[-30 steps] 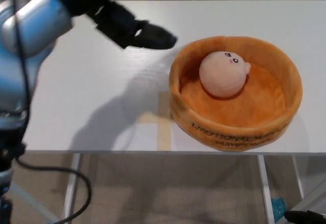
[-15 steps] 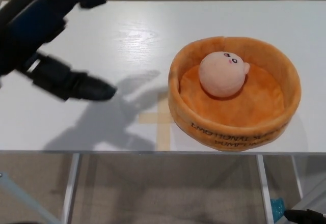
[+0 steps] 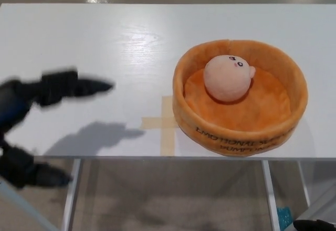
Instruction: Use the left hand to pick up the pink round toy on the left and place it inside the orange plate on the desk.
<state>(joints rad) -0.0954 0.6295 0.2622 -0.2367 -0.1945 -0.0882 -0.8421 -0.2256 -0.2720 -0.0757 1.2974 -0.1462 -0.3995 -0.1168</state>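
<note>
One pink round toy, one orange plate, one white desk — that is the whole count. The toy sits inside the plate, toward its far side, well apart from my left hand, which hangs blurred over the desk's left edge, holding nothing, fingers spread. The toy is round, so it has no long axis; its small face looks up and away from me. A tan tape cross lies just beside the plate.
</note>
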